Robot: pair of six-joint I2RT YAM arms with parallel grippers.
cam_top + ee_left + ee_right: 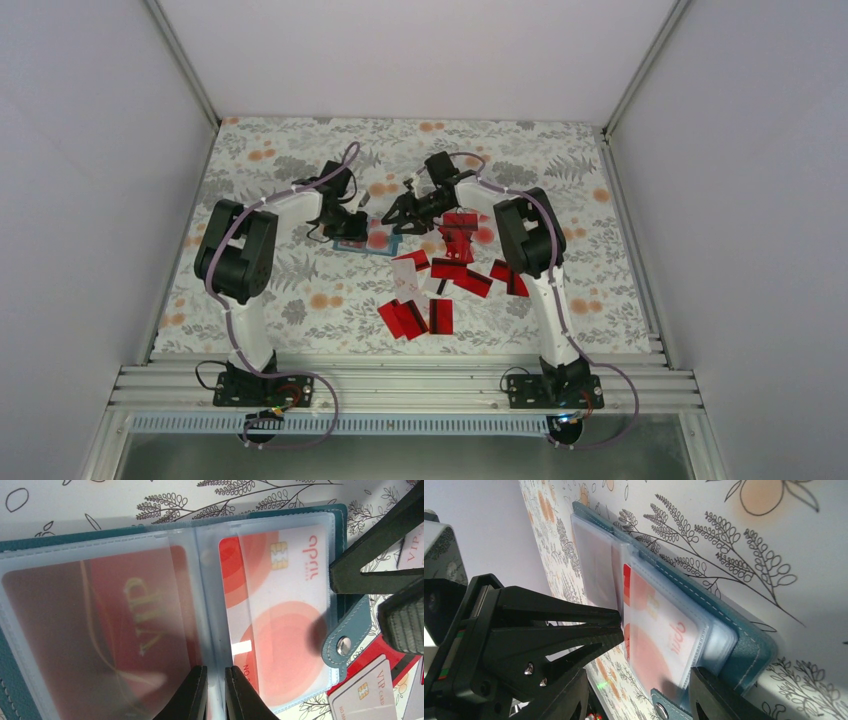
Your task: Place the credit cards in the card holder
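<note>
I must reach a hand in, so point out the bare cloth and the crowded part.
Bare: the far strip along the back wall, and the cloth between the right arm and right wall. Crowded: the middle, where the card holder and scattered credit cards lie.

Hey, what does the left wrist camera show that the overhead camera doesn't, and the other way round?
Only the left wrist view: the card holder up close, with its clear sleeves, a VIP card in the left one, a chip card in the right, the snap tab, and the left fingers pinching the middle fold.
Only the overhead view: both arms whole, and the full scatter of red credit cards on the flowered table.
Both: the teal holder lying open, with loose cards beside it.
</note>
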